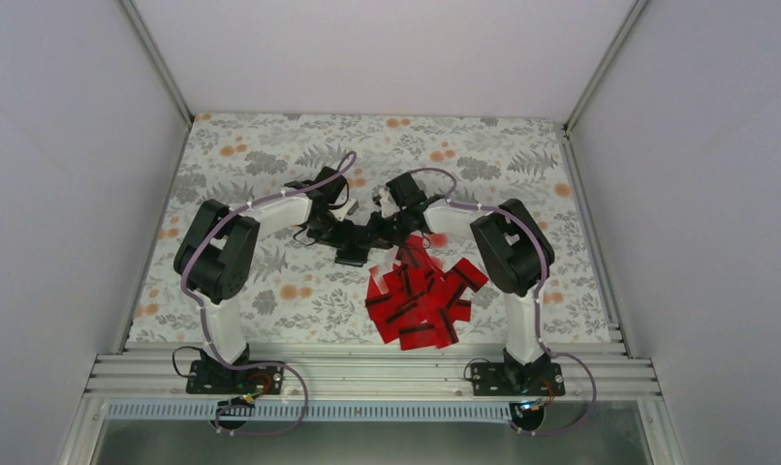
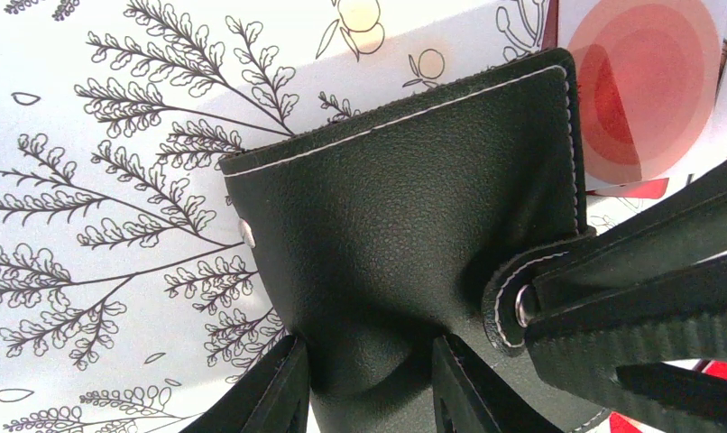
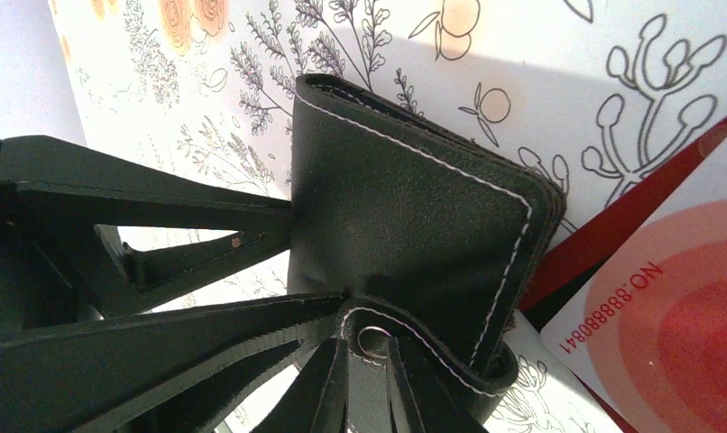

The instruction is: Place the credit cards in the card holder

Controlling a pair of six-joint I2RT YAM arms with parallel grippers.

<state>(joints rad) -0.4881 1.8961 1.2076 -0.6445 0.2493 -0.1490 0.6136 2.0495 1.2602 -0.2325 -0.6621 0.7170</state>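
Observation:
The black card holder (image 1: 353, 250) is folded shut at mid-table, between both grippers. In the left wrist view my left gripper (image 2: 371, 361) is partly open over the card holder's (image 2: 405, 198) lower part. In the right wrist view my right gripper (image 3: 371, 350) is shut on the snap tab of the card holder (image 3: 405, 207). The right gripper's fingers (image 2: 648, 298) show at the right of the left wrist view. A heap of red credit cards (image 1: 421, 300) lies in front of the holder. One card, white with red circles (image 3: 667, 316), lies right beside it.
The floral cloth (image 1: 270, 155) covers the table between white walls. An aluminium rail (image 1: 367, 373) runs along the near edge with both arm bases. The left gripper's fingers (image 3: 161, 225) cross the left half of the right wrist view.

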